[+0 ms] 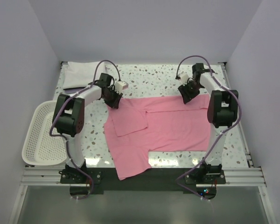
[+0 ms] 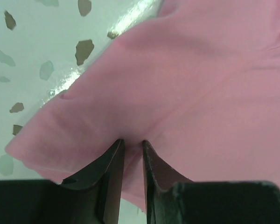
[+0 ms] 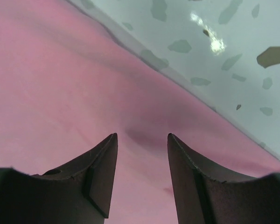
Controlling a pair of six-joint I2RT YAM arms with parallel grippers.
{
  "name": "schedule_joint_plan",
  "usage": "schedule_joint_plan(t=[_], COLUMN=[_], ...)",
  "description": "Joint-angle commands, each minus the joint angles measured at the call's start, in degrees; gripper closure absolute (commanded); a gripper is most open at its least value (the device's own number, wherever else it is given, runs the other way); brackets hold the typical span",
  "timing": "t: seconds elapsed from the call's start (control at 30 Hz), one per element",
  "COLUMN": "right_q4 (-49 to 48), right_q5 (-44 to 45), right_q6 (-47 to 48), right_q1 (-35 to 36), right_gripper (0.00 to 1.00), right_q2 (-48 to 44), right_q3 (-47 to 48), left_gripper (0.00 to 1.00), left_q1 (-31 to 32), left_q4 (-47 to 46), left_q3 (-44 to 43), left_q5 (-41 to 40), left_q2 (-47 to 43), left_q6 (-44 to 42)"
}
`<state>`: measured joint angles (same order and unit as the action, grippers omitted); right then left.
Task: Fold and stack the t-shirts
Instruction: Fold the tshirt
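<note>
Pink cloth is being shown across the middle of the speckled bench [image 1: 149, 77]. The pink t-shirt [image 1: 172, 126] is lying spread out there, with a sleeve doubled over on its left part and a flap trailing toward the lower edge of the frame.

The left jaws are being held at the shirt's upper left corner. They are parted only narrowly, and their tips are resting against a raised crease in the cloth. The right jaws are being held about half open over the shirt's upper right edge, where a small dimple is showing in the cloth between them.

The white t-shirt [image 1: 81, 73] is lying as a folded rectangle in the upper left corner of the bench, well apart from the pink one. A white mesh basket [image 1: 39, 135] is sitting at the left of the frame, beside the left arm [image 1: 77, 109].
</note>
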<state>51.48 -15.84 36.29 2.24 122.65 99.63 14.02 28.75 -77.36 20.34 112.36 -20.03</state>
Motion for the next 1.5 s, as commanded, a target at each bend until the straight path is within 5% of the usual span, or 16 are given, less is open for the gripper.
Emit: schedule_joint_plan(t=[0.0, 0.2, 0.37, 0.7, 1.47], right_q4=[-1.12, 0.18, 5.37, 13.38, -5.95], right_q5=[6.33, 5.56, -0.42, 4.14, 12.84], right_q6=[1.50, 1.59, 5.36, 21.27, 24.53], right_q1=[-1.62, -2.06, -3.65, -11.72, -11.03], right_gripper=[0.50, 0.49, 0.46, 0.46, 0.55], right_q2=[1.18, 4.26, -2.13, -6.37, -7.16], right_q3=[-0.32, 1.17, 1.79, 1.62, -12.01], left_gripper=[0.73, 0.78, 0.69, 0.60, 0.58], left_q1=[-0.13, -1.45, -0.41, 15.59, 18.50], left_q4=[-1.15, 0.69, 0.43, 1.92, 2.01], left_q3=[-2.35, -7.44, -9.21, -13.60, -16.07], left_q5=[-5.13, -9.61, 3.55, 4.71, 1.55], left_q2=[2.16, 8.14, 3.67, 1.54, 8.58], left_q6=[2.54, 1.31, -3.17, -8.71, -7.30])
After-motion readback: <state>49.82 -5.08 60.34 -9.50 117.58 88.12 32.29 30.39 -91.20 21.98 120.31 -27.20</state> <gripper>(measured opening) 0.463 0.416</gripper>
